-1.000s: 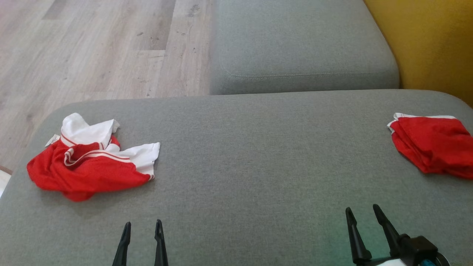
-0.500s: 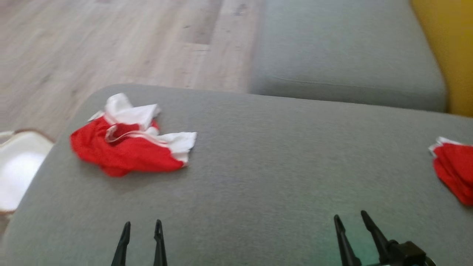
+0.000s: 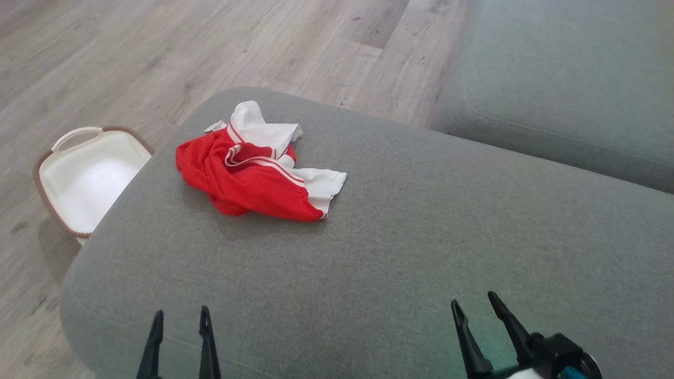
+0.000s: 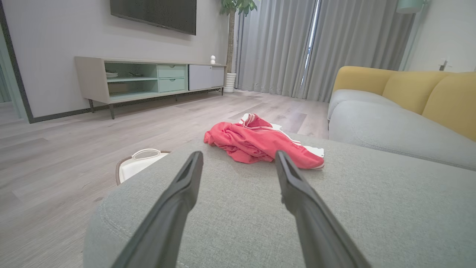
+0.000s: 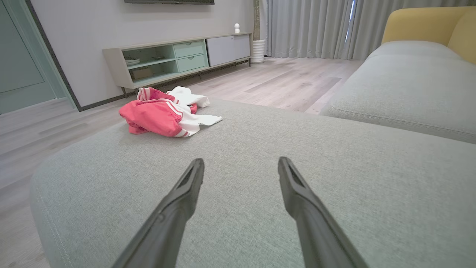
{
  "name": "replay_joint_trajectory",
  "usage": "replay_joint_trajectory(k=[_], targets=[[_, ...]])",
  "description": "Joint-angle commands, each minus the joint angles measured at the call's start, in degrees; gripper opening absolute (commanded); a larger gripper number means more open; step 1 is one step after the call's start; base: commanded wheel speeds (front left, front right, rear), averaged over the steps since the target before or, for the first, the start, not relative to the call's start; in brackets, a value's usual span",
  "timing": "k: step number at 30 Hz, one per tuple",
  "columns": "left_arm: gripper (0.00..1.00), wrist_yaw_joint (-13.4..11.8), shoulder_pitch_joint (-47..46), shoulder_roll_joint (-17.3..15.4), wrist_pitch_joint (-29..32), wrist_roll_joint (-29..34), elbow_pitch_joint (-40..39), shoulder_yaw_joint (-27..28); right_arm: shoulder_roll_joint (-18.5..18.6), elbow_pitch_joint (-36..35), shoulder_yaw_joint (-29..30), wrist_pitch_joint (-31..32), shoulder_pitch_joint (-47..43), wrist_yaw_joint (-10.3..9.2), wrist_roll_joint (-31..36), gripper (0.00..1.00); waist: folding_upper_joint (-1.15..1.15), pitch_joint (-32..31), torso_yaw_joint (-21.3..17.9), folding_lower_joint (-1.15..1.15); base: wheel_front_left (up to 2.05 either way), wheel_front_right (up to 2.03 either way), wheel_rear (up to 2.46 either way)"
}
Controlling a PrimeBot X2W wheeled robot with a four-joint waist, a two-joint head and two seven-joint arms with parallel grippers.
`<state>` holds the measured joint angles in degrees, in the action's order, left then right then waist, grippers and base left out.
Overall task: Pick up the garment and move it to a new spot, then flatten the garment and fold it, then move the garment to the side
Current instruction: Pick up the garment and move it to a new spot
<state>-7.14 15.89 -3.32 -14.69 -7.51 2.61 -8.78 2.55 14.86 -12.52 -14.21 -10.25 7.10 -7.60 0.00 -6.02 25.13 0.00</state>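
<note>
A crumpled red and white garment point(image 3: 255, 171) lies near the far left corner of the grey sofa cushion point(image 3: 400, 242). The left wrist view shows this garment point(image 4: 260, 141) just beyond the fingertips, and in the right wrist view the garment point(image 5: 163, 111) sits further off to the left. My left gripper point(image 3: 180, 316) stands open at the near edge, well short of the garment, nothing between its fingers. Over the cushion's near right part my right gripper point(image 3: 476, 304) is open too and holds nothing.
A white basket with a brown rim point(image 3: 87, 176) stands on the wooden floor left of the cushion. A second grey cushion point(image 3: 568, 84) lies at the back right, with a yellow backrest point(image 4: 427, 93) behind it. A TV cabinet point(image 4: 148, 78) lines the far wall.
The camera has swung to the left: the garment now sits nearer mid-picture, the basket has come into view, and the folded red piece at the right has left it. Both grippers stay open.
</note>
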Motion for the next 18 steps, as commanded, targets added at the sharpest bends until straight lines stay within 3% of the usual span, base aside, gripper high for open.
replay_joint_trajectory(k=[1, 9, 18], targets=[[1.00, -0.7, -1.2, 0.4, -0.3, 0.1, -2.4, 2.3, 0.4, -1.4, -1.4, -0.8, 3.4, 0.39, -0.5, 1.00, 0.00, 0.6, 0.6, 0.00, 0.00, 0.00, 0.00], [1.00, -1.2, -1.5, 0.4, -0.3, 0.5, -4.1, 3.2, 1.6, -0.7, -1.9, -0.8, 4.1, 0.39, -0.8, 1.00, 0.00, 1.3, 1.2, 0.00, 0.00, 0.00, 0.00], [1.00, 1.7, -8.6, -1.3, -0.3, 2.1, -5.0, 6.2, 2.9, -2.5, 0.4, -0.8, 0.9, 0.39, 0.6, 1.00, 0.00, 5.2, 0.6, 0.00, 0.00, 0.00, 0.00]])
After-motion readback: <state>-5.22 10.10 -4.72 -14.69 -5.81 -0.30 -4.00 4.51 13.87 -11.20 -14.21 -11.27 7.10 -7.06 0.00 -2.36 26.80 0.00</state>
